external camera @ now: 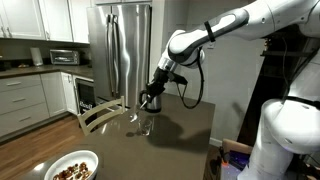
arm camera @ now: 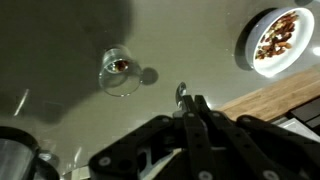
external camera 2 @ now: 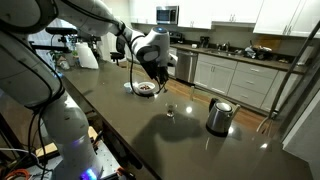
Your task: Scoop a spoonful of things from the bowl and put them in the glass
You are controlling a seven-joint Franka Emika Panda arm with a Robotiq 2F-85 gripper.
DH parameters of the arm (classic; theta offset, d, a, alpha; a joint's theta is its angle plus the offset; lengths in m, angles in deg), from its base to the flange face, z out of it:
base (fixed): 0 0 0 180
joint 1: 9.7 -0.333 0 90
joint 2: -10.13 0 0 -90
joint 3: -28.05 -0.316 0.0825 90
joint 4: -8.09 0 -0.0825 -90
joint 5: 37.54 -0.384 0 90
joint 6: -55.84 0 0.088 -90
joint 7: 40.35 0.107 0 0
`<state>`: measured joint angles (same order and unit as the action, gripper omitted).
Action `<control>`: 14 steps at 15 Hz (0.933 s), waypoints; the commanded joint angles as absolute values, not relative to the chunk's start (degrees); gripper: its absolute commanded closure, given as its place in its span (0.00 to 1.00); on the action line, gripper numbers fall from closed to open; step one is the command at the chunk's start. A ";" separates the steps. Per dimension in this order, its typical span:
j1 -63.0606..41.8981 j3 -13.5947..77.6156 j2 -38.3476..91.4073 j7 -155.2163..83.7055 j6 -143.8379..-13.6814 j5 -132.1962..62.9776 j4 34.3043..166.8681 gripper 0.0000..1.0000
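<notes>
The white bowl (arm camera: 278, 40) holds brown and reddish things (arm camera: 276, 38) and sits at the upper right of the wrist view. It also shows in both exterior views (external camera: 75, 165) (external camera 2: 146, 88). The clear glass (arm camera: 120, 72) stands on the dark table, upright, with a few pieces at its bottom; both exterior views show the glass (external camera: 146, 124) (external camera 2: 171, 110). My gripper (arm camera: 191, 103) hovers above the table between bowl and glass, apart from both. It is shut on a thin metal spoon (arm camera: 181, 93), which pokes out past the fingertips. The gripper (external camera: 153, 90) (external camera 2: 158, 68) hangs from the white arm.
A steel kettle (external camera 2: 219, 115) with a black handle stands on the table beyond the glass; its rim shows at the wrist view's lower left (arm camera: 15, 160). A wooden chair back (external camera: 100, 112) rises at the table's edge. A fridge (external camera: 125, 45) stands behind.
</notes>
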<state>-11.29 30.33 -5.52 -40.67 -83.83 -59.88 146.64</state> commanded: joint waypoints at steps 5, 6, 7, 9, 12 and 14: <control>-20.31 31.66 -2.23 -57.65 -83.39 -80.93 143.71 0.96; -20.76 31.40 -1.28 -60.13 -83.11 -83.86 143.19 0.95; -21.03 31.30 0.29 -63.08 -82.57 -86.88 142.13 0.95; -20.96 30.42 3.25 -67.71 -82.20 -91.74 140.55 0.96; -19.81 28.89 8.42 -73.47 -81.29 -97.03 137.79 0.96; -19.05 27.95 12.03 -77.20 -80.40 -100.82 135.79 0.96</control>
<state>-20.99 29.55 6.55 -71.20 -82.81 -95.54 140.03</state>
